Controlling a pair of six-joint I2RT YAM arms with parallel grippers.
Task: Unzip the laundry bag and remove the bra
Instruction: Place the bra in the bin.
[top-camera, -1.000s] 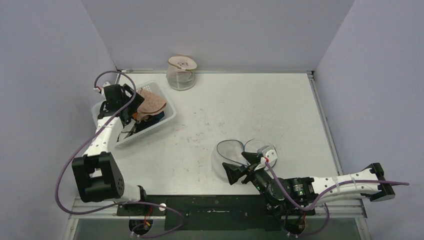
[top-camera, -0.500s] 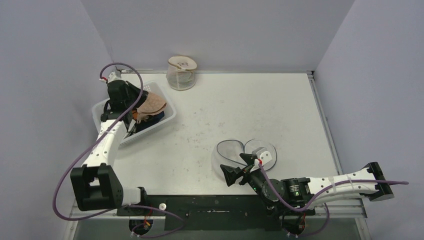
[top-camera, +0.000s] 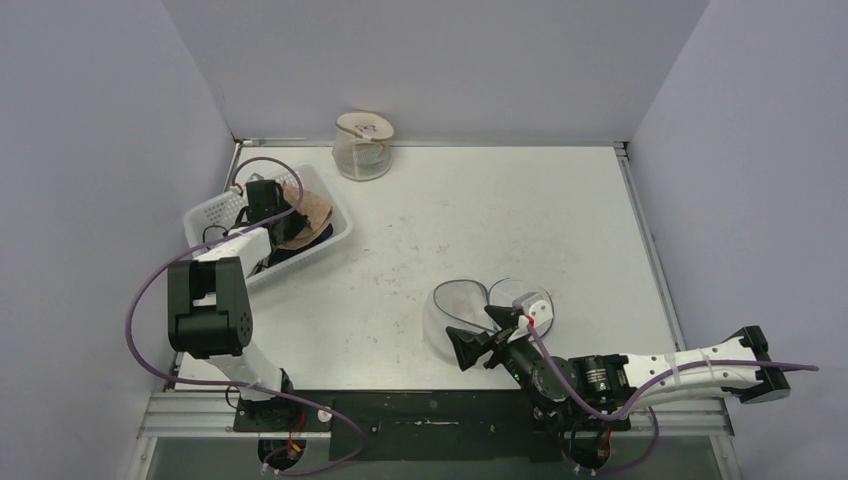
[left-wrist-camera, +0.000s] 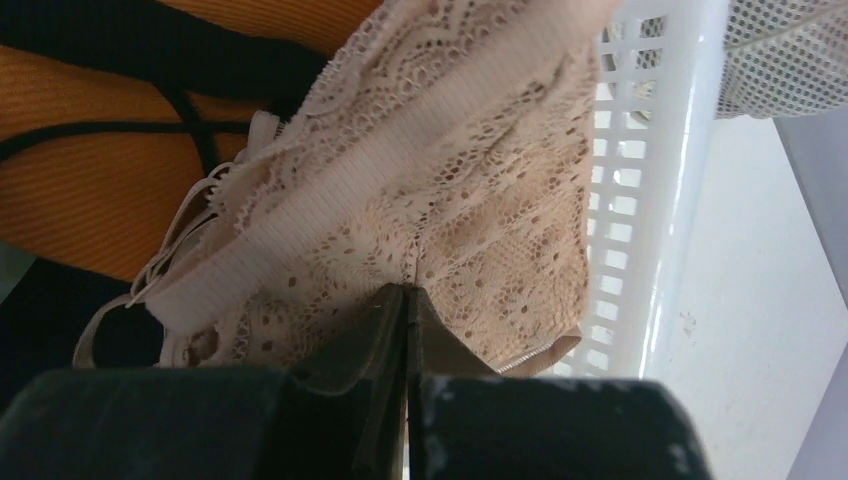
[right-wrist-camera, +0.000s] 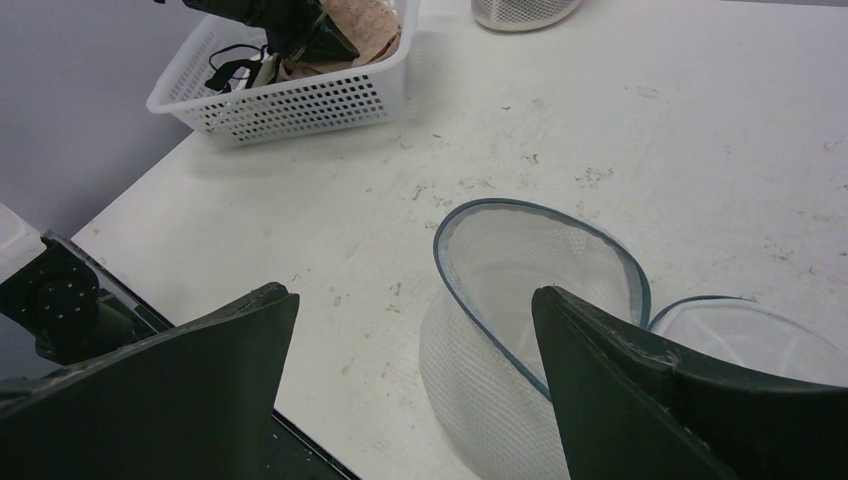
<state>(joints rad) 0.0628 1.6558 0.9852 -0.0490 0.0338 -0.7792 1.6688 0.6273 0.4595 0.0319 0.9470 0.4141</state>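
Note:
The beige lace bra (top-camera: 305, 212) (left-wrist-camera: 480, 180) lies in the white slotted basket (top-camera: 215, 210) at the back left, on top of orange and black garments. My left gripper (top-camera: 272, 205) (left-wrist-camera: 408, 292) is shut, its tips right against the lace, and nothing shows between them. The white mesh laundry bag (top-camera: 465, 310) (right-wrist-camera: 520, 290) stands unzipped near the front. Its blue-grey zip rim gapes and its lid is folded out to the right. My right gripper (top-camera: 480, 338) (right-wrist-camera: 415, 295) hovers open just in front of the bag, holding nothing.
A second round mesh bag (top-camera: 362, 145) sits at the back edge, right of the basket (right-wrist-camera: 300, 100). An orange garment (left-wrist-camera: 90, 170) with black straps lies under the bra. Lilac walls close in three sides of the table (top-camera: 480, 220).
The left gripper has shut and shifted right over the basket while its elbow moved forward toward the basket. The bra stays in the basket. The right arm has barely moved.

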